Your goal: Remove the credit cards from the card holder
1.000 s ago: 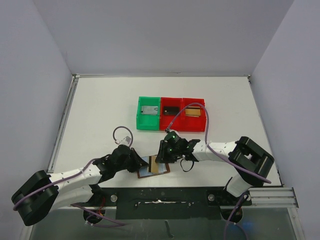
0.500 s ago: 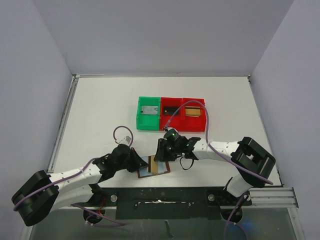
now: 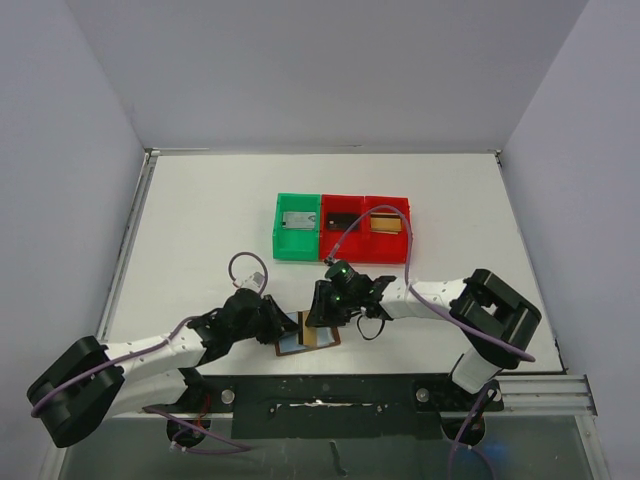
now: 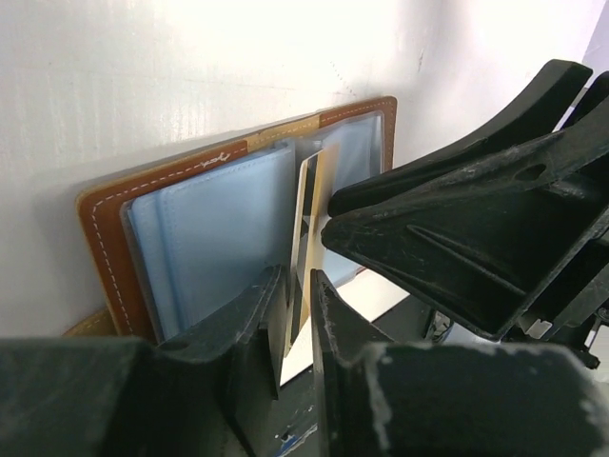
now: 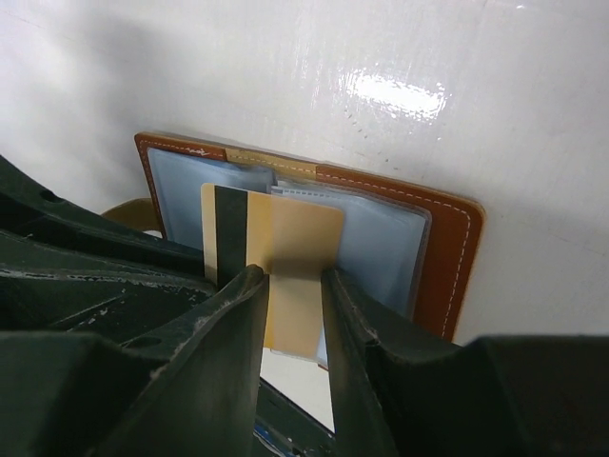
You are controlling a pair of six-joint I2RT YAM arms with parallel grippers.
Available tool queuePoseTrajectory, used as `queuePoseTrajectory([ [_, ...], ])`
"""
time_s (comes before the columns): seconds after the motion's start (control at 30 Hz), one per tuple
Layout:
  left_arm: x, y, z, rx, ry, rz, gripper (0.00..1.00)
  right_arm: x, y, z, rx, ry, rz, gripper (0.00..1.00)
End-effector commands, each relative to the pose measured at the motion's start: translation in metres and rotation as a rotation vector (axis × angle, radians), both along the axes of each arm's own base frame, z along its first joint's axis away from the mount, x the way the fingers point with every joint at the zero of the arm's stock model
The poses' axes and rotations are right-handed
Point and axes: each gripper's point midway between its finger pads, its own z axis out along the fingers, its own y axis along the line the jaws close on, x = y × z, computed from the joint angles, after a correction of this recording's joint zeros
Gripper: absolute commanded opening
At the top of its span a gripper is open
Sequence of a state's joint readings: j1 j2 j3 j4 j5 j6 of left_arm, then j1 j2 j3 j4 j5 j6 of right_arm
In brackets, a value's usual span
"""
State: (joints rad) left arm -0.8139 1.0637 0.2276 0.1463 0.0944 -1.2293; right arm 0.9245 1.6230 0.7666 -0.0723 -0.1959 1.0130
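Pale grey walls point(image 3: 300, 80) close in a white bench point(image 3: 200, 220), and close to the middle of its near edge the card holder point(image 5: 447, 248) lies opened flat, brown edging round pale blue pockets. One of the credit cards, the gold card point(image 5: 295, 238) with a dark stripe down one side, sits over the fold, most of its face out of the sleeves. From the left wrist it shows nearly edge-on, so it seems raised off the pockets. Whether other cards remain in the sleeves cannot be told. The right gripper point(image 5: 293, 276) hangs right over the card with its jaws partly apart and the card's face showing through the gap; they are not closed on anything, and whether the tips touch the plastic cannot be told. The left gripper point(image 4: 297, 276) comes in from the opposite side, jaws only a slit apart with the card's lower edge running into that slit. Whether it pinches the card cannot be told. Well apart, toward the middle of the far edge, stand a green bin point(image 3: 297, 250) and two red bins point(image 3: 365, 252) in a row, each holding something small. The step in hand looks like drawing this first card free. The next move probably calls for one claw to close firmly on the card's free edge and slide it along its own plane. The other claw would need to keep the holder pinned, since the light folder could lift or skid with the card.
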Motion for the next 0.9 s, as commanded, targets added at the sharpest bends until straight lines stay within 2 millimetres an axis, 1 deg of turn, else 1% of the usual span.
queuePoseTrajectory([
  [0.0,0.005,-0.012,0.012,-0.099,-0.022,0.001,0.17,-0.009,-0.014,-0.019,-0.057,0.032,-0.026,0.32],
  [0.27,0.005,-0.017,0.011,-0.130,-0.008,-0.002,0.18,-0.009,-0.014,-0.019,-0.048,0.030,-0.020,0.30],
  [0.3,0.005,-0.017,0.011,-0.129,-0.009,-0.004,0.16,-0.009,-0.014,-0.019,-0.048,0.027,-0.021,0.30],
  [0.43,0.007,-0.016,0.013,-0.118,-0.016,0.006,0.03,-0.002,-0.015,-0.011,-0.059,-0.011,-0.024,0.30],
  [0.47,0.007,-0.014,0.012,-0.103,-0.014,0.010,0.00,0.000,-0.016,-0.008,-0.067,-0.022,-0.025,0.30],
  [0.6,0.009,-0.004,0.016,-0.053,-0.032,0.035,0.00,0.009,-0.015,0.005,-0.069,-0.077,-0.019,0.31],
  [0.7,0.012,0.003,0.024,-0.033,-0.060,0.054,0.00,0.013,-0.009,0.019,-0.041,-0.116,-0.005,0.31],
  [0.87,0.012,0.008,0.029,-0.023,-0.073,0.063,0.00,0.016,0.004,0.040,0.021,-0.158,0.023,0.31],
])
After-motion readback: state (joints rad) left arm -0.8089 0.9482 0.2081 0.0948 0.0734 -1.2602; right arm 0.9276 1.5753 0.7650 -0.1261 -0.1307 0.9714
